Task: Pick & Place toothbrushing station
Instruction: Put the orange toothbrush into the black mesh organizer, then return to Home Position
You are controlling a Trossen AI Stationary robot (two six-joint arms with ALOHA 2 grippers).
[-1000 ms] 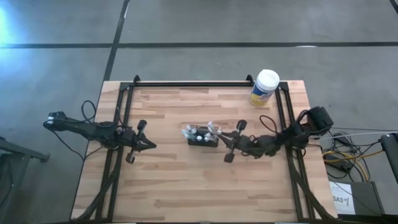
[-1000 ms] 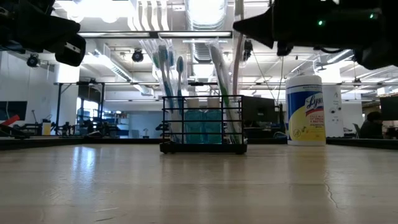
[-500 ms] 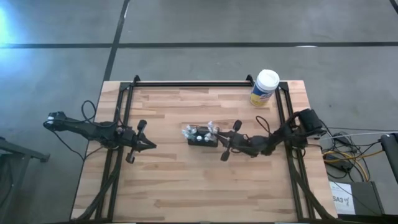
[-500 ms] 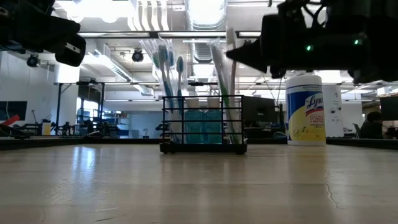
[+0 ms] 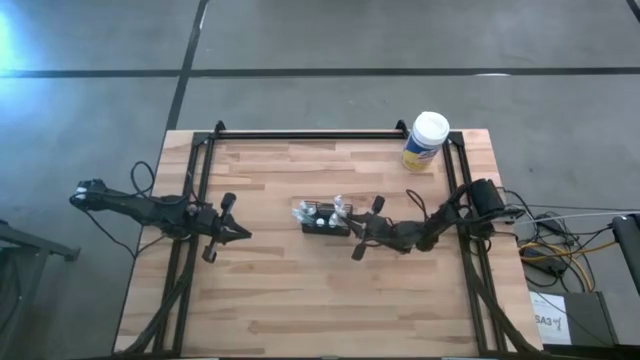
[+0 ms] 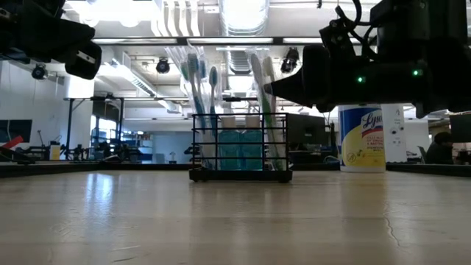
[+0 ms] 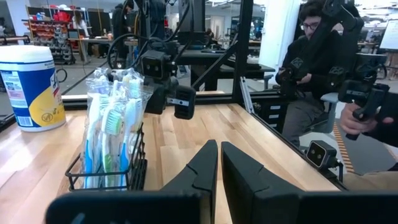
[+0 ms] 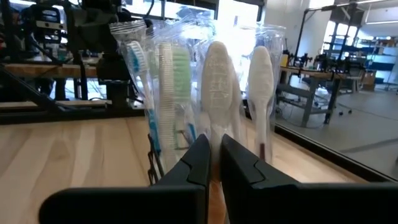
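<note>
The small black wire-mesh basket (image 5: 325,222) stands on its base at the table's middle. Several wrapped toothbrushes (image 6: 202,88) stand upright in it, rising well above its rim. It also shows in the low view (image 6: 239,147), the left wrist view (image 7: 106,174) and the right wrist view (image 8: 152,163). My right gripper (image 5: 352,228) is shut, just right of the basket, at the height of the toothbrush heads (image 8: 217,81). Its tip also shows in the low view (image 6: 268,85). My left gripper (image 5: 245,233) is shut and empty, well left of the basket, pointing at it (image 7: 219,168). My right gripper comes level from the table's right. Its shut fingertips (image 8: 205,155) are right at the wrapped toothbrushes above the basket's right end. I cannot tell whether they touch them.
A yellow wipes canister with a white lid (image 5: 425,142) stands at the far right corner and also shows in the low view (image 6: 360,132). A black frame rail (image 5: 310,133) runs along the table's far edge. A seated person (image 7: 317,74) is beyond the table's right side.
My right gripper has gone toward the table's left and downward, closing in on the right end of the basket at toothbrush-head height. The basket and toothbrushes have stayed where they were.
</note>
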